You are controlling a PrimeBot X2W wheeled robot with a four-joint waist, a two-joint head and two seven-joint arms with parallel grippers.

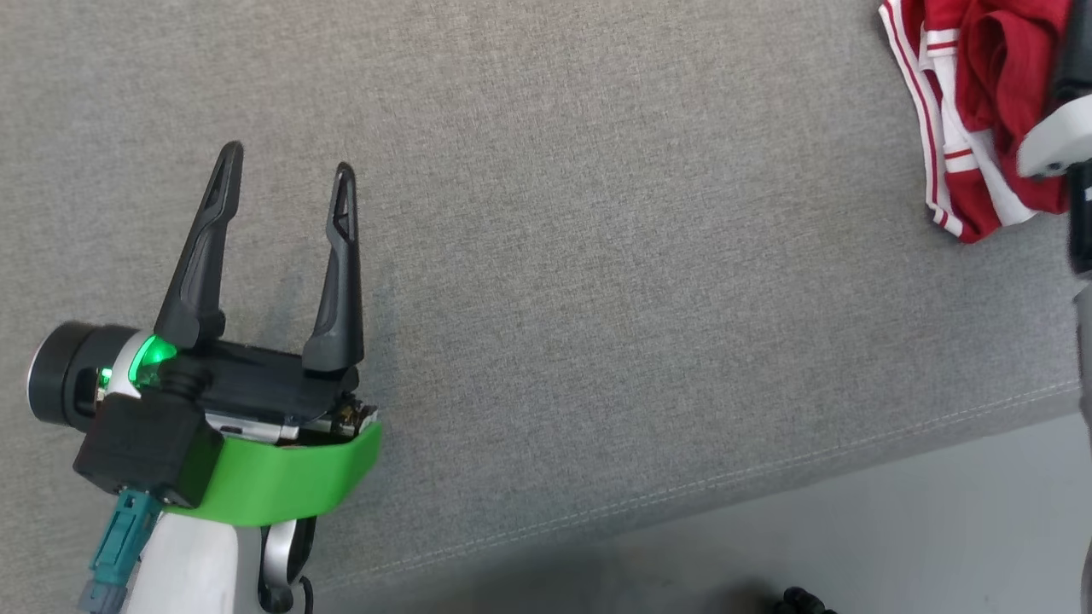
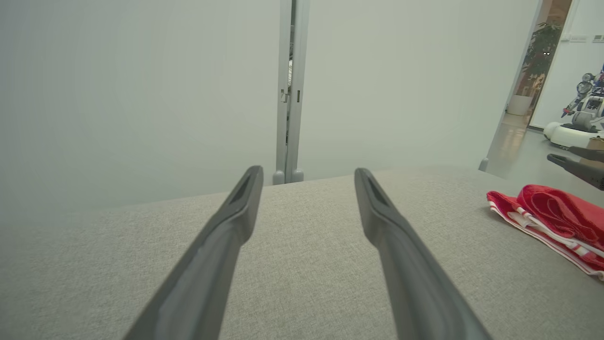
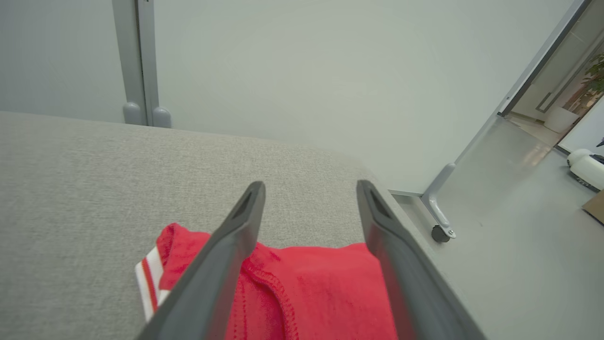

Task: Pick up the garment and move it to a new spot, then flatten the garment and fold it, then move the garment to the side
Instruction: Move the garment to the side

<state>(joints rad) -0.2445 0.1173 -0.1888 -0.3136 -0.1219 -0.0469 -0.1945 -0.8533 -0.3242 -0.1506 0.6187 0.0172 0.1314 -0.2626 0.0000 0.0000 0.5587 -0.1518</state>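
Beneath the spread right gripper (image 3: 309, 189) lies the red garment (image 3: 311, 293).

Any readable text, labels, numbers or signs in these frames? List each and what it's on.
No text can be read.
Small wall plates past the doorway, left wrist view: too small to read.
Red garment: white stripes, no print or label showing.

Middle and left of the grey woven fabric surface (image 1: 597, 256): open passage for you. A crumpled red-and-white striped garment (image 1: 998, 77) lies heaped near its right edge. The pale panel wall (image 2: 141, 94) blocks you just behind the far edge.
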